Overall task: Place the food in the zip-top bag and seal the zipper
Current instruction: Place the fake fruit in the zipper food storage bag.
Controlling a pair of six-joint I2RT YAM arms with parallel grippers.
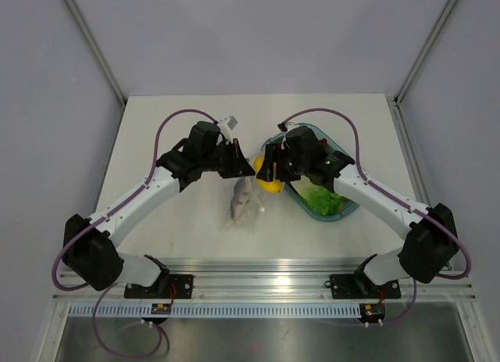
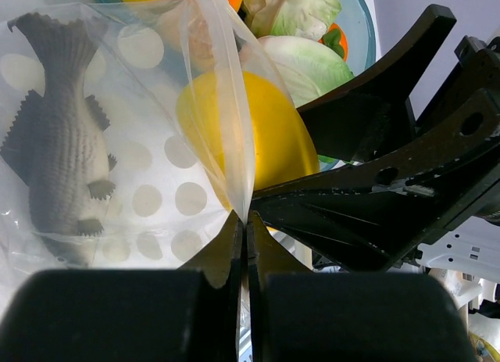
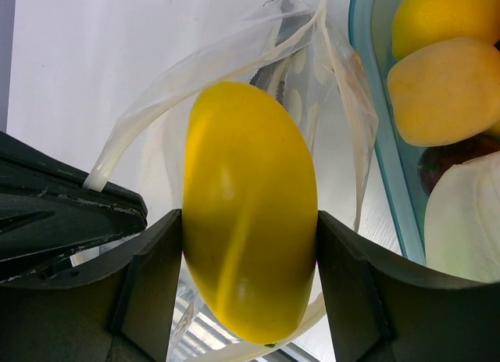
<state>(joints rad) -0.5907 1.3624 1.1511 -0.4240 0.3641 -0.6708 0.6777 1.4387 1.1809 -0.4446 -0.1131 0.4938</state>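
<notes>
My left gripper [image 1: 244, 168] [image 2: 244, 220] is shut on the upper edge of the clear zip-top bag [image 1: 244, 199] [image 2: 141, 143], holding its mouth up. A grey toy fish [image 2: 58, 135] lies inside the bag. My right gripper [image 1: 264, 173] [image 3: 248, 229] is shut on a yellow lemon [image 3: 248, 209] [image 1: 269, 184] [image 2: 258, 135], held right at the bag's open mouth [image 3: 234, 57]. The whitish zipper strip [image 3: 141, 127] curves around the lemon. More food, lettuce [image 1: 324, 198] and oranges [image 3: 445, 88], lies in the teal tray [image 1: 348, 209].
The teal oval tray [image 3: 391, 166] stands just right of the bag, close to my right arm. Grey walls enclose the white table [image 1: 156, 143] at back and sides. An aluminium rail [image 1: 258, 280] runs along the near edge.
</notes>
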